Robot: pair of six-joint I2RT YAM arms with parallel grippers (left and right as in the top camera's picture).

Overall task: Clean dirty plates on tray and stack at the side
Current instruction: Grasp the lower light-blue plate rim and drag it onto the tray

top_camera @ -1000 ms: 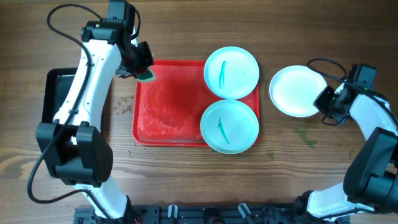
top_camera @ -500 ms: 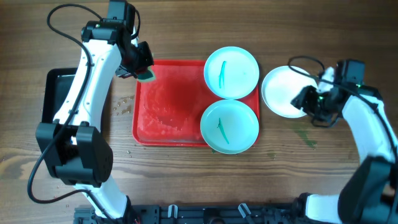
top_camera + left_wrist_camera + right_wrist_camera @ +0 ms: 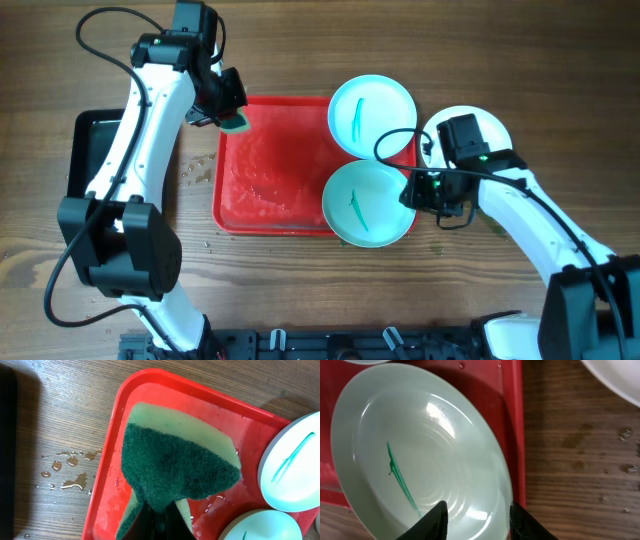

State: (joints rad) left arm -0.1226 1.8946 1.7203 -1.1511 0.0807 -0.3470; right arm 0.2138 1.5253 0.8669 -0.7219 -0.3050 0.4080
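The red tray (image 3: 270,170) holds two turquoise plates, a far one (image 3: 372,115) and a near one (image 3: 368,203), each with a green streak. The white plate (image 3: 480,125) lies on the table right of the tray, partly under my right arm. My left gripper (image 3: 228,102) is shut on a green sponge (image 3: 237,122) over the tray's far left corner; the sponge fills the middle of the left wrist view (image 3: 175,465). My right gripper (image 3: 477,520) is open, its fingers over the right part of the near plate (image 3: 420,445), close above it. The streak (image 3: 400,480) shows left of the fingers.
A black tray (image 3: 88,150) lies at the left, beside my left arm. Water drops (image 3: 200,170) dot the wood left of the red tray. The tray's right rim (image 3: 517,435) runs just right of the near plate. The white plate's edge (image 3: 620,375) shows at top right.
My right arm has swung left from the white plate's right side to over the near turquoise plate. The white plate now lies a little nearer the tray. The left arm has not moved.
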